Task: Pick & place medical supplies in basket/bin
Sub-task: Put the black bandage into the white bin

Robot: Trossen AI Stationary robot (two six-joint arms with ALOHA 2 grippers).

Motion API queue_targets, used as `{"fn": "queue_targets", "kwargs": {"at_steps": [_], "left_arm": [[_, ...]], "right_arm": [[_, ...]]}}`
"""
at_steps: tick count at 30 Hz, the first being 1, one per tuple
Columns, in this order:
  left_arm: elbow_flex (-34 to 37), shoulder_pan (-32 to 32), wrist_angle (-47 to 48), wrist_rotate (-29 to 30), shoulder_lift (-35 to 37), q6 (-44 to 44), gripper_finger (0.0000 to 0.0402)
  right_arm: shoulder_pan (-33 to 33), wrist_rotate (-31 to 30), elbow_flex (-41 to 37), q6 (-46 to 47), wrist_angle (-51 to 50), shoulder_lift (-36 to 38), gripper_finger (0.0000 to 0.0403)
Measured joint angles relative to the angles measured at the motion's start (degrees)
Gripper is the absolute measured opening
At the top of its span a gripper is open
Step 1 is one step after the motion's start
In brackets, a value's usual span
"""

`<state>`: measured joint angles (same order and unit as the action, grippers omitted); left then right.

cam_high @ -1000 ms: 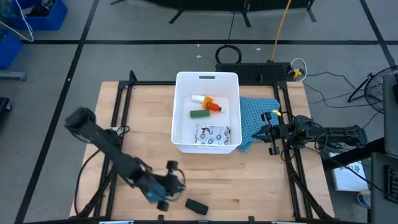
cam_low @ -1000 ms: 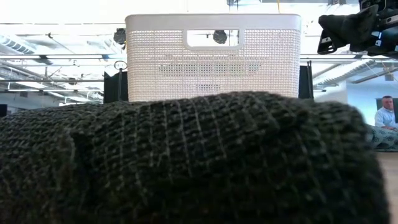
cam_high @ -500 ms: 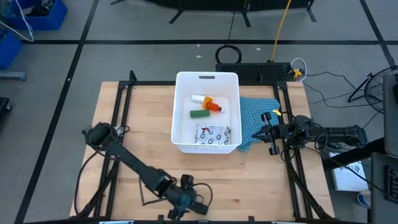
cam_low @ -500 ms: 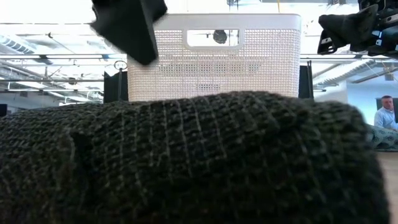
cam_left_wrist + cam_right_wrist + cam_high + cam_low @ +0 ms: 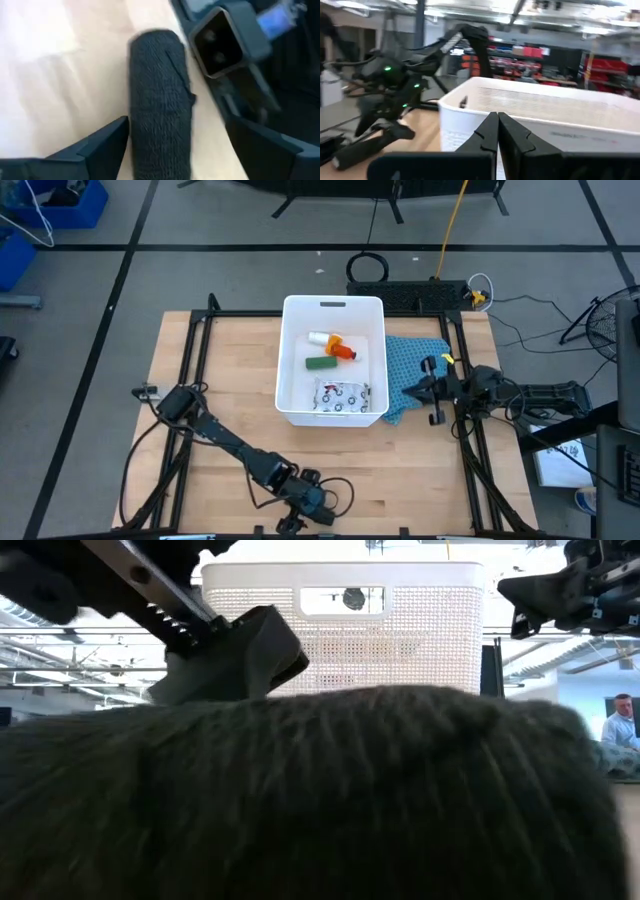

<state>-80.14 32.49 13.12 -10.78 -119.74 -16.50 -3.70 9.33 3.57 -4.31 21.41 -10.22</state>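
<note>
A black block [image 5: 160, 95] of woven material lies flat on the table by its near edge, next to the low camera [image 5: 225, 42]; it fills the low view's foreground [image 5: 300, 800]. My left gripper [image 5: 177, 125] stands open low over it [image 5: 315, 508], one finger on each long side. The white basket [image 5: 296, 395] at mid-table holds a white patterned packet [image 5: 343, 395], a green block [image 5: 320, 363], an orange pill bottle [image 5: 337, 342], a small white bottle [image 5: 318, 338] and a red tube [image 5: 346, 353]. My right gripper [image 5: 425, 392] waits shut, right of the basket over the blue cloth. My left gripper has one fingertip [image 5: 117, 131] right beside the black block's long side [image 5: 134, 125], and the other finger stands clear of it. I cannot tell whether the near fingertip touches. The fingers lie along the block, which rests flat on the table.
A blue cloth [image 5: 412, 365] lies right of the basket, under my right gripper. Black frame rails [image 5: 190, 380] run along the table's left and right sides. The basket's perforated wall [image 5: 400, 640] rises behind the block in the low view.
My left gripper has travelled along the table's near edge toward the right and come down over the black block, so that its fingers now straddle it. The block shows blurred in the low view now.
</note>
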Motion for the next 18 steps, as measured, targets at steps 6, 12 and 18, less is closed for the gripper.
{"fn": "queue_targets", "kwargs": {"at_steps": [6,12,18], "left_arm": [[0.00,-0.72,2.56,5.77,0.00,-0.12,0.0260],[-0.02,-2.15,4.62,1.90,0.09,2.83,0.0154],[0.13,-2.58,5.65,1.27,2.12,9.85,0.0070]], "right_arm": [[0.00,-0.40,-0.09,1.68,0.07,0.00,0.0000],[0.00,-0.45,-0.15,0.97,0.22,0.00,0.0000],[0.00,-0.45,-0.20,0.67,0.22,0.00,0.0000]]}}
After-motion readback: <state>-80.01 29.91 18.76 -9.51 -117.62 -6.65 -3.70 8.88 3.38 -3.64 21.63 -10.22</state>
